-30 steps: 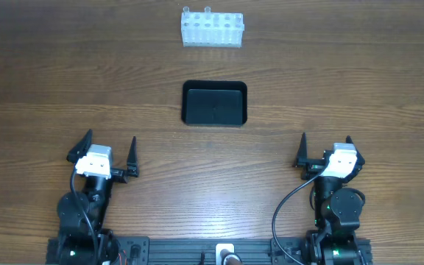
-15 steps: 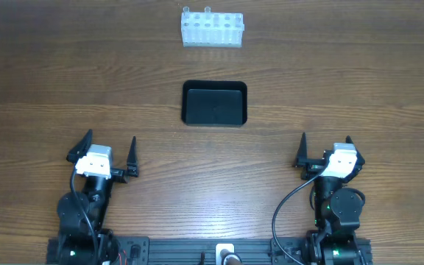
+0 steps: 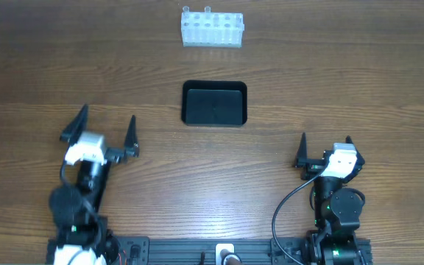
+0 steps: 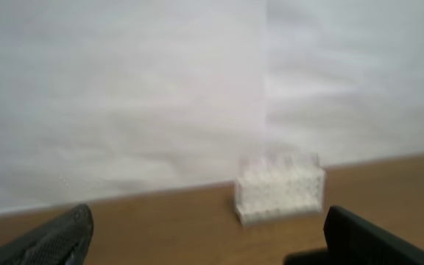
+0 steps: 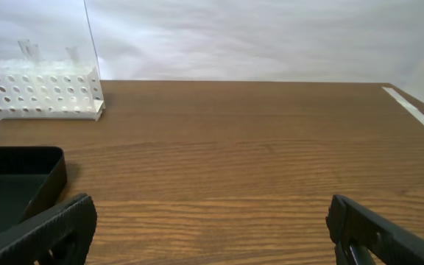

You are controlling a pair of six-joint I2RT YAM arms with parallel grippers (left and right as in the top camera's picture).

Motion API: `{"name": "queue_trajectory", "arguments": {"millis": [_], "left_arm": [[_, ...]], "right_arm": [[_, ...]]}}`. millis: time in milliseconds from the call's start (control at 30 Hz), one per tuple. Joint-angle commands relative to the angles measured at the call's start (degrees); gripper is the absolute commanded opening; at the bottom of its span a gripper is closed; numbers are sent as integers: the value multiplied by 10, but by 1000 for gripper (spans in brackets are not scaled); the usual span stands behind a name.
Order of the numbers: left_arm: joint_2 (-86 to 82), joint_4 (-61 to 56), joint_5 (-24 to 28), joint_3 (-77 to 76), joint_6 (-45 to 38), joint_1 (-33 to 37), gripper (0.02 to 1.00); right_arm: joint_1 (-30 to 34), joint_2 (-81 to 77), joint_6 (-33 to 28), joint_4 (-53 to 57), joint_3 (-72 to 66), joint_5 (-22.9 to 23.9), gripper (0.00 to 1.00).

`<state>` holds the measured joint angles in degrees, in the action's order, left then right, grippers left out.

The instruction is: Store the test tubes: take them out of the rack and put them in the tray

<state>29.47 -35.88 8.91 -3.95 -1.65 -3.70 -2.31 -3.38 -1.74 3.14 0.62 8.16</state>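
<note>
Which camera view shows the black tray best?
The top view: the whole tray lies in it, empty, all four rims visible. The right wrist view catches one corner. The left wrist view faces the rack instead.

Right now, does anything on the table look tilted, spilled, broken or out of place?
Nothing stands out. The rack stands upright at the far edge with tubes in it; the tray lies flat near the middle. The left gripper and right gripper are open, touching neither.

Brown wood-grain table (image 3: 359, 88) before a plain white wall (image 5: 271, 37)
</note>
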Motion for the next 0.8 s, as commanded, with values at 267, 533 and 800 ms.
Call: {"name": "queue_trajectory", "arguments": {"millis": [267, 533, 800], "left_arm": [[504, 47, 6, -403, 35, -51, 1000], [724, 142, -85, -629, 37, -102, 996], [857, 144, -108, -744, 41, -120, 972]], "right_arm": [[-3, 5, -1, 2, -3, 9, 993], [-3, 5, -1, 2, -3, 9, 993], [-3, 5, 0, 2, -3, 9, 993]]}}
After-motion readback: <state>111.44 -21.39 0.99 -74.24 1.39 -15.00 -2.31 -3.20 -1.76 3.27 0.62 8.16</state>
